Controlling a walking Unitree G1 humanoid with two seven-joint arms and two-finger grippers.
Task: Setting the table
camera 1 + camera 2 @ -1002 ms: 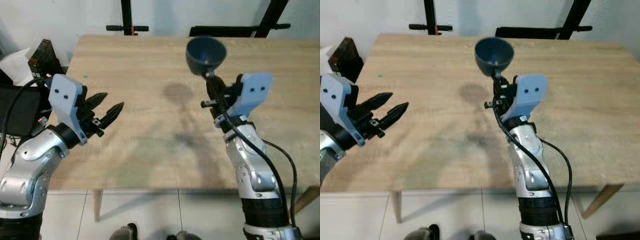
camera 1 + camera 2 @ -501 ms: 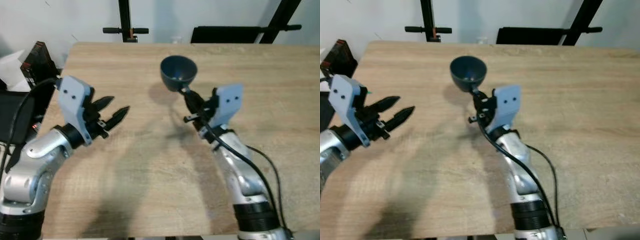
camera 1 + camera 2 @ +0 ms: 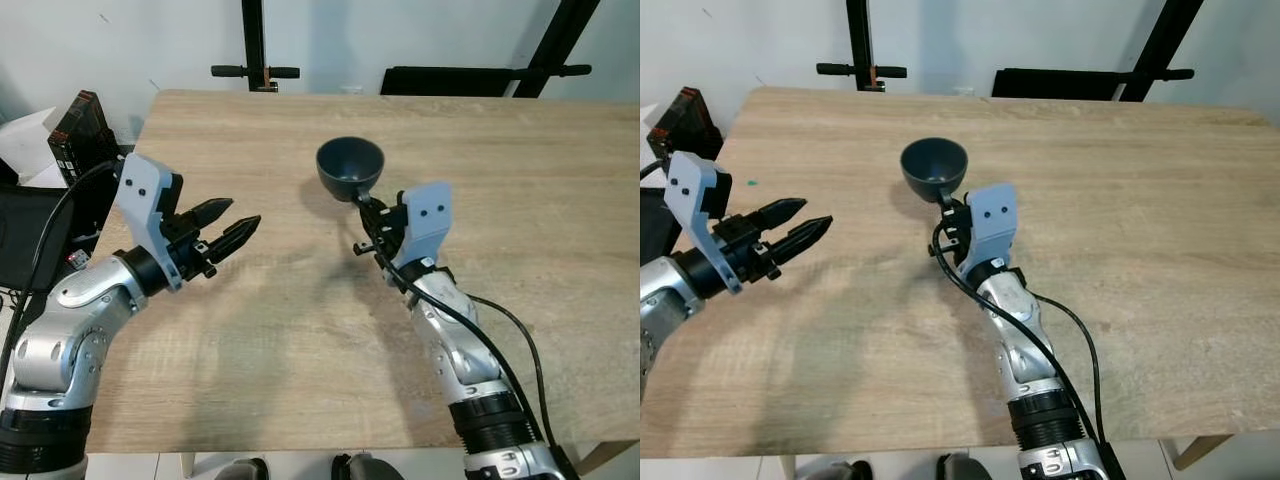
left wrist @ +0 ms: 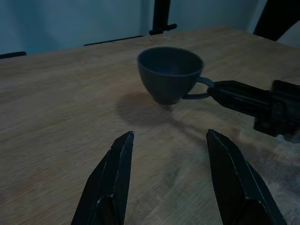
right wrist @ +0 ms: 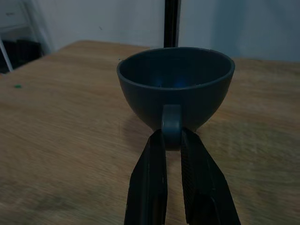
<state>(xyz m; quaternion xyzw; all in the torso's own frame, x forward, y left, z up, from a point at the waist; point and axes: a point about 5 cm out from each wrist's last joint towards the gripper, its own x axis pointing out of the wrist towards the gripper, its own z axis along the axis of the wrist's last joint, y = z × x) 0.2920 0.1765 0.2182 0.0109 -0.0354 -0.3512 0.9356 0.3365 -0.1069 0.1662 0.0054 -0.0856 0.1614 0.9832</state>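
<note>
A dark blue-grey cup [image 3: 350, 167] hangs upright just above the wooden table [image 3: 520, 200], near its middle. My right gripper [image 3: 366, 203] is shut on the cup's handle [image 5: 171, 123], and its two black fingers [image 5: 152, 178] pinch the handle from both sides. In the left wrist view the cup [image 4: 169, 74] casts a shadow on the wood right below it. My left gripper [image 3: 232, 226] stands open over the table's left part, pointing toward the cup, with nothing between its fingers [image 4: 112, 178].
A black box [image 3: 80, 125] and dark gear stand off the table's left edge. Black stand legs [image 3: 256, 45] rise behind the far edge. Bare wood spreads to the right and toward the front edge.
The camera has come closer over the table. My right gripper has brought the cup lower and nearer the table's middle. The left gripper stays open.
</note>
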